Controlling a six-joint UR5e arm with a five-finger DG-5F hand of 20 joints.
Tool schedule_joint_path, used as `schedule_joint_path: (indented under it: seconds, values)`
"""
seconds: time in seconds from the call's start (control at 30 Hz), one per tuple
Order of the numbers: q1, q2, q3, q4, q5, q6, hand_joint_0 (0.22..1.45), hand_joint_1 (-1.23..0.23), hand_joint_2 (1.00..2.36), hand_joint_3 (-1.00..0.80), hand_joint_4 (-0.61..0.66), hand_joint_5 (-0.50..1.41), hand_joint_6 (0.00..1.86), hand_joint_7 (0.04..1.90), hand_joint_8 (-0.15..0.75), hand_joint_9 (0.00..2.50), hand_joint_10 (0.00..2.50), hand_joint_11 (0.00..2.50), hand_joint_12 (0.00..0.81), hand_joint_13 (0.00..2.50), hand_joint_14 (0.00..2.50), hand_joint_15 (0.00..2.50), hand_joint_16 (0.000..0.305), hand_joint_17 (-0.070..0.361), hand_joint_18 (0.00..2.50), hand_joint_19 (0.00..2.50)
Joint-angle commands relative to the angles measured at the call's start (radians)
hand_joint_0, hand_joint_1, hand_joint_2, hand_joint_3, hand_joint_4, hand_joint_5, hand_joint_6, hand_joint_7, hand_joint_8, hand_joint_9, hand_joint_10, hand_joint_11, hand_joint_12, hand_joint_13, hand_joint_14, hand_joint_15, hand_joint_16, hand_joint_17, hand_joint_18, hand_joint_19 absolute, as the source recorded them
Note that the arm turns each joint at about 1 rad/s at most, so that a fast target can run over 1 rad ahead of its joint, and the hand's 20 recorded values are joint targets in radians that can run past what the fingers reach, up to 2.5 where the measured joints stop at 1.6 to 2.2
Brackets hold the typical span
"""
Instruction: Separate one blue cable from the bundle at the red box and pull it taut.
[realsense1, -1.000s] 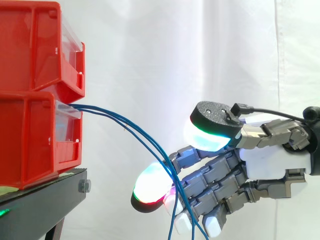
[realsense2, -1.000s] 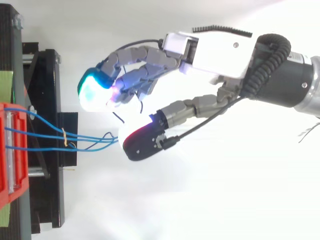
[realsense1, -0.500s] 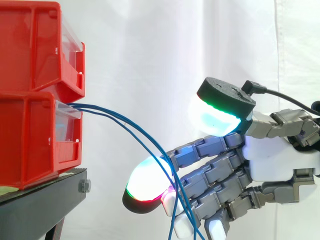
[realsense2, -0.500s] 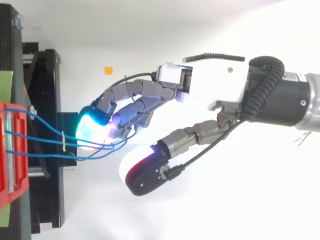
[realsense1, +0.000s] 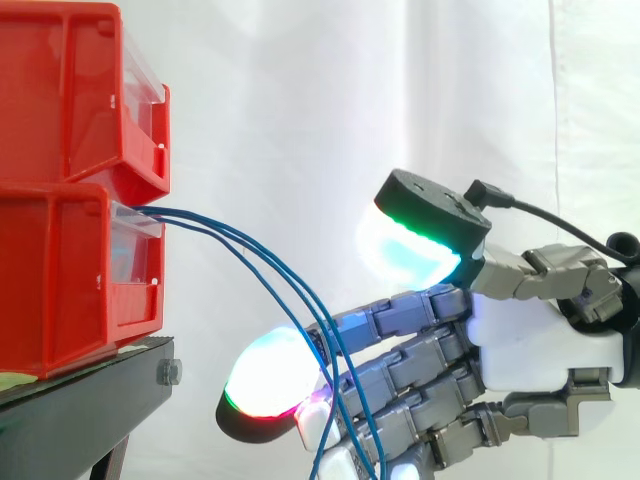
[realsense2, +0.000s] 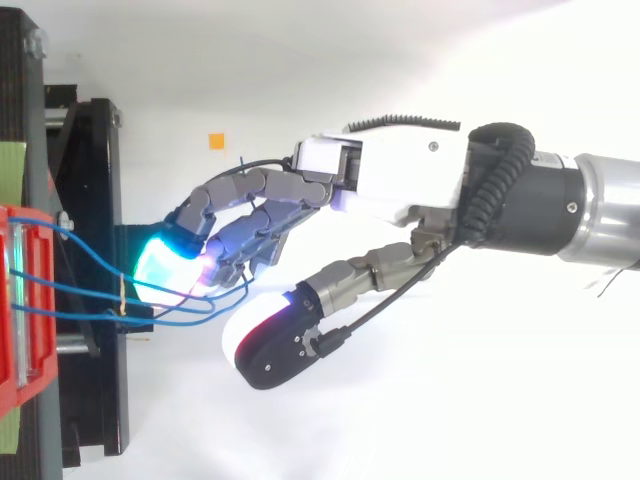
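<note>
Several thin blue cables (realsense1: 262, 267) leave the lower red bin (realsense1: 70, 280) and arc down to the right, crossing in front of my hand's fingers (realsense1: 400, 365). From above, the cables (realsense2: 80, 292) run from the red bin (realsense2: 12, 300) to a loop under the glowing fingertips (realsense2: 165, 272), bound by a small yellow tie (realsense2: 121, 298). My hand (realsense2: 390, 185) reaches in from the right with fingers nearly straight and the thumb (realsense2: 265, 345) spread apart. The cables lie against the fingers, between them and the thumb; nothing pinches them. They hang slack.
A second red bin (realsense1: 70, 90) sits stacked on the lower one, both on a black stand (realsense1: 80, 400) at the left. A white curtain hangs behind. A small orange marker (realsense2: 216, 141) lies on the white floor past the fingers.
My hand has moved left toward the bins and a little lower. Its fingertips now reach the cable bundle, and the cables' free loop has shifted with them.
</note>
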Motion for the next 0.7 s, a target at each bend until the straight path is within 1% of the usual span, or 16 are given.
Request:
schedule_joint_path:
  seconds: [0.0, 0.1, 0.27, 0.37, 0.67]
  values:
    - [0.0, 0.0, 0.007, 0.007, -0.001, 0.008, 0.52, -0.6, 1.0, -0.5, 0.22, -0.2, 0.5, 0.79, 0.294, 0.67, 0.02, 0.56, 0.368, 0.79, 0.02, 0.43, 0.051, 0.114, 0.62, 0.74]
    - [-0.002, 0.0, 0.022, 0.003, -0.003, 0.007, 0.52, -0.6, 1.0, -0.5, 0.22, -0.2, 0.5, 0.8, 0.292, 0.68, 0.02, 0.56, 0.368, 0.79, 0.02, 0.43, 0.051, 0.114, 0.63, 0.74]
    - [-0.002, 0.0, 0.031, 0.004, -0.017, 0.005, 0.53, -0.6, 1.0, -0.5, 0.24, -0.19, 0.5, 0.82, 0.293, 0.68, 0.02, 0.57, 0.363, 0.79, 0.02, 0.44, 0.05, 0.113, 0.62, 0.75]
    - [0.004, 0.0, 0.036, 0.007, -0.023, 0.001, 0.54, -0.61, 1.0, -0.5, 0.24, -0.19, 0.5, 0.84, 0.291, 0.68, 0.02, 0.57, 0.361, 0.79, 0.02, 0.43, 0.05, 0.112, 0.62, 0.74]
    - [0.01, 0.0, 0.039, 0.007, -0.023, -0.004, 0.54, -0.61, 1.0, -0.49, 0.26, -0.18, 0.5, 0.89, 0.292, 0.69, 0.02, 0.57, 0.361, 0.79, 0.02, 0.44, 0.049, 0.111, 0.62, 0.75]
